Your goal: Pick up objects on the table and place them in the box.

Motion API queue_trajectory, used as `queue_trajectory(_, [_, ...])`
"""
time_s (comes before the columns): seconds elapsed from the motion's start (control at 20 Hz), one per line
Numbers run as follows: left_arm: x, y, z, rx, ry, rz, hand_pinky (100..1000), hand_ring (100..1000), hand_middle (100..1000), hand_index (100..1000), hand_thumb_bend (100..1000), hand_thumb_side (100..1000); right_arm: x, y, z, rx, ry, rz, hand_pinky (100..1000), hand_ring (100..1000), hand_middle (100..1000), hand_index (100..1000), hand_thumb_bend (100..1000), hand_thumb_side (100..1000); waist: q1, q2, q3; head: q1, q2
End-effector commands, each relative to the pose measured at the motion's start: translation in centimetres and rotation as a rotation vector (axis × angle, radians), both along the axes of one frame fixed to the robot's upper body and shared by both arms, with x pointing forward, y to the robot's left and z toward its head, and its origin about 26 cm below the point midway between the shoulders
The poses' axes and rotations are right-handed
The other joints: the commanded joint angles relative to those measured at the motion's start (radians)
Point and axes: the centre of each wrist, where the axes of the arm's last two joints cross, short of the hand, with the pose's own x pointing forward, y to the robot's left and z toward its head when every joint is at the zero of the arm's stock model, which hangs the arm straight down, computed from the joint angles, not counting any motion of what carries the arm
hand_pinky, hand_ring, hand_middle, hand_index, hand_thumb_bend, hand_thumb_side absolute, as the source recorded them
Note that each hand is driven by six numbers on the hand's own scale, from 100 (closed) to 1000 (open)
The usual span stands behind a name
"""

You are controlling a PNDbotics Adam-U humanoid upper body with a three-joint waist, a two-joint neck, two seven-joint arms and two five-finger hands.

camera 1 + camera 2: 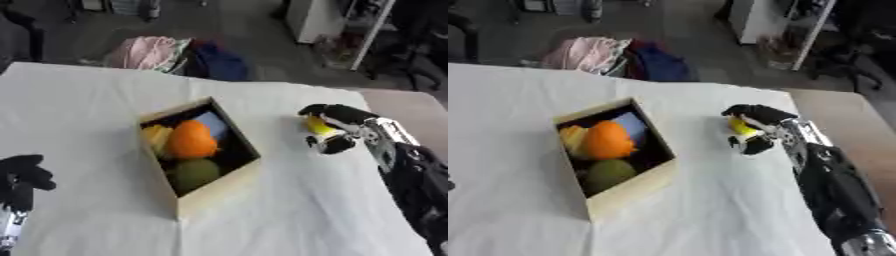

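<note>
Yellow fruit (318, 125) sits inside the right hand (343, 126), whose fingers curl around it, just right of the box (215, 189). The left hand (23, 180) hovers at the lower left, fingers mostly open, holding nothing.

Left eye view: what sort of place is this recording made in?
Probably a workshop or lab room, not a home: a white-covered table stands on bare grey floor, with white shelving behind and a heap of clothes or bags on the floor.
</note>
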Motion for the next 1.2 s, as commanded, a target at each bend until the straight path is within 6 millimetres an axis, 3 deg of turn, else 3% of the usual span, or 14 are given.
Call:
queue_trajectory(0.05, [-0.2,0.1,0.8,0.006,-0.034,0.002,697,608,592,798,100,546,-0.2,-1.0,0.3,0.002,-0.037,-0.043,515,616,722,775,100,239,0.022,-0.012,-0.005,0.001,-0.007])
queue_trajectory(0.15, [-0.2,0.1,0.8,0.008,-0.033,0.002,697,609,592,798,100,546,-0.2,-1.0,0.7,0.022,-0.088,-0.037,454,554,650,700,100,226,0.022,-0.012,-0.007,0.0,-0.006])
queue_trajectory(0.25, [-0.2,0.1,0.7,0.008,-0.032,0.002,697,609,593,798,100,547,-0.2,-0.9,1.4,0.044,-0.154,-0.02,340,451,513,572,100,191,0.022,-0.013,-0.008,0.0,-0.005])
queue_trajectory(0.35, [-0.2,0.1,0.7,0.008,-0.031,0.002,697,610,593,798,100,547,-0.2,-0.8,2.0,0.067,-0.221,-0.001,290,407,473,536,100,176,0.022,-0.014,-0.009,-0.002,-0.006])
queue_trajectory(0.4, [-0.2,0.1,0.7,0.008,-0.03,0.002,697,610,593,798,100,547,-0.2,-0.7,2.4,0.08,-0.254,0.01,229,355,431,504,100,219,0.023,-0.014,-0.009,-0.002,-0.006])
queue_trajectory(0.45, [-0.2,0.1,0.7,0.008,-0.03,0.003,697,610,593,798,100,547,-0.2,-0.6,2.6,0.092,-0.283,0.02,222,349,425,500,100,157,0.023,-0.014,-0.01,-0.003,-0.006])
queue_trajectory(0.65, [-0.2,0.1,0.7,0.008,-0.028,0.004,698,611,594,798,100,547,-0.2,-0.5,3.5,0.133,-0.377,0.058,168,303,373,463,100,131,0.023,-0.016,-0.011,-0.004,-0.005])
queue_trajectory(0.7, [-0.2,0.1,0.6,0.008,-0.027,0.005,698,611,594,798,100,548,-0.3,-0.5,3.6,0.141,-0.39,0.071,227,354,426,544,100,211,0.023,-0.016,-0.012,-0.004,-0.004])
queue_trajectory(0.75, [-0.2,0.2,0.6,0.008,-0.026,0.005,698,611,594,798,100,548,-0.4,-0.5,3.7,0.147,-0.389,0.086,321,442,516,672,100,167,0.023,-0.017,-0.014,-0.005,-0.003])
queue_trajectory(0.9, [-0.3,0.3,0.5,0.008,-0.022,0.01,698,612,595,798,100,549,-1.2,-1.2,4.0,0.096,-0.281,0.195,673,753,857,945,100,196,0.021,-0.021,-0.025,0.0,0.002])
queue_trajectory(0.95, [-0.3,0.3,0.5,0.009,-0.019,0.014,698,612,595,798,100,550,-1.7,-1.6,4.3,0.061,-0.237,0.242,742,813,912,968,100,201,0.02,-0.023,-0.03,0.004,0.004])
queue_trajectory(1.0, [-0.3,0.4,0.4,0.009,-0.017,0.019,698,612,595,798,100,551,-2.1,-1.9,4.7,0.033,-0.2,0.279,807,876,958,988,100,273,0.02,-0.025,-0.036,0.006,0.005])
queue_trajectory(1.1, [-0.4,0.5,0.3,0.009,-0.012,0.025,698,613,596,798,100,552,-3.0,-2.4,5.3,-0.006,-0.144,0.331,849,916,985,1000,100,347,0.018,-0.028,-0.046,0.011,0.008])
queue_trajectory(1.2, [-0.4,0.5,0.2,0.008,-0.007,0.028,698,613,596,798,100,554,-3.8,-3.1,5.6,-0.025,-0.103,0.342,863,931,994,1000,100,358,0.018,-0.032,-0.056,0.014,0.011])
